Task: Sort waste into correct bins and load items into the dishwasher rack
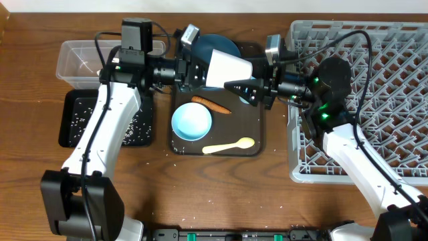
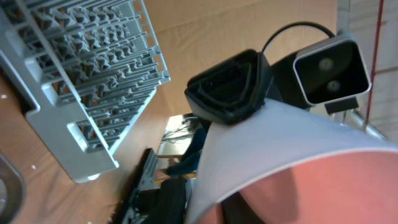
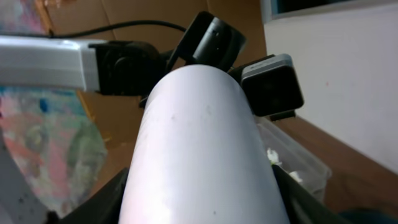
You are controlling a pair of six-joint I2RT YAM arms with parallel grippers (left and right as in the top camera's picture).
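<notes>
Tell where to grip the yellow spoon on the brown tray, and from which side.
Grip the spoon by the middle of its thin handle, from above, fingers across its width. It lies flat near the front edge of the tray, bowl end to the right.

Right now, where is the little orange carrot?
In the overhead view the carrot lies on the dark brown tray at mid-table, beside the light blue bowl, on the side away from the pale yellow spoon.

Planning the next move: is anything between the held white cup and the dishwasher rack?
Nothing visible. The white-pink cup is held over the brown tray by the left gripper and right gripper; only the right arm itself lies toward the dishwasher rack.
</notes>
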